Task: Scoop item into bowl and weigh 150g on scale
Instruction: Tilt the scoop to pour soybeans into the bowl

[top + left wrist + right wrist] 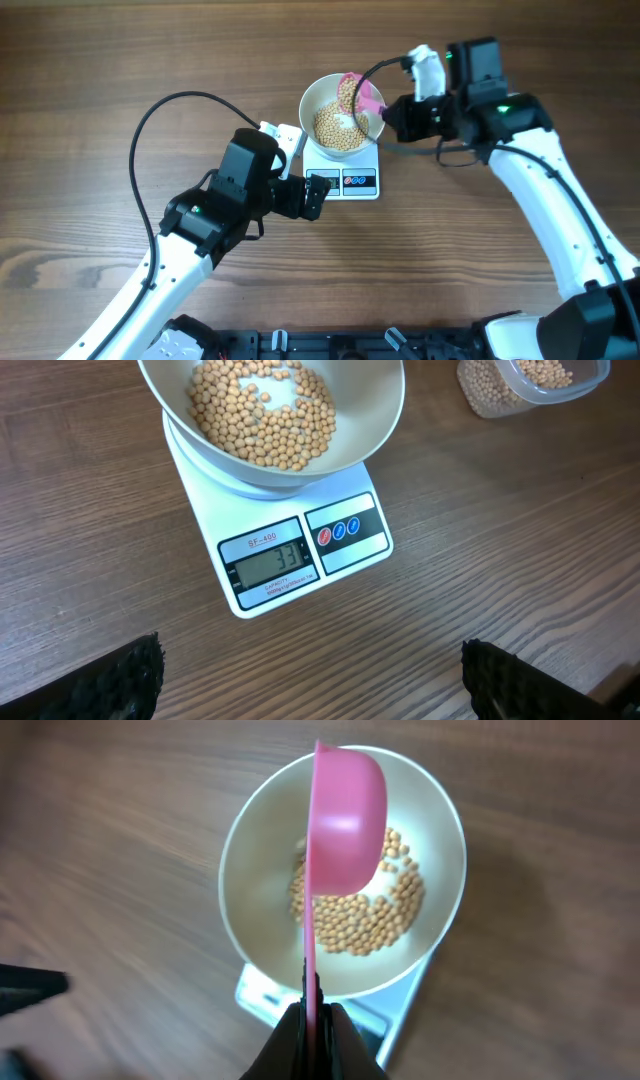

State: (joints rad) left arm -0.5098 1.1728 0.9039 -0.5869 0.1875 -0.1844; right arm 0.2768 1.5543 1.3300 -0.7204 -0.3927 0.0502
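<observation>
Seen from overhead, the white scale (pixel 346 182) sits on the wooden table (pixel 80 120) just right of centre, its display edge facing the bottom of the frame. The white bowl (pixel 312 108) rests on its platform with a heap of pale soybeans (pixel 335 130) inside. A pink scoop (pixel 368 98) is tipped over the bowl's right rim, its long axis slanting from the bowl down-right into the right end effector (pixel 390 115), which is clamped on the handle. The left end effector (pixel 312 195) hovers just left of the scale's display, holding nothing. In the left wrist view the scale lies slanted, its front edge toward the lower right. The label above the grey display reads "SF-400" and the digits read 33; the small print under it is too fine to read. Three round buttons sit on the dark panel to the right. The bowl fills the top centre, and the beans lie loose across its floor. A clear plastic tub (pixel 535 385) with more beans is cut off at the upper right. Dark fingers (pixel 110 685) stand far apart in the two bottom corners, spread wide. In the right wrist view the scoop stands on edge over the bowl, its long axis vertical in the frame, cup at the top and thin handle pinched at the bottom centre.
</observation>
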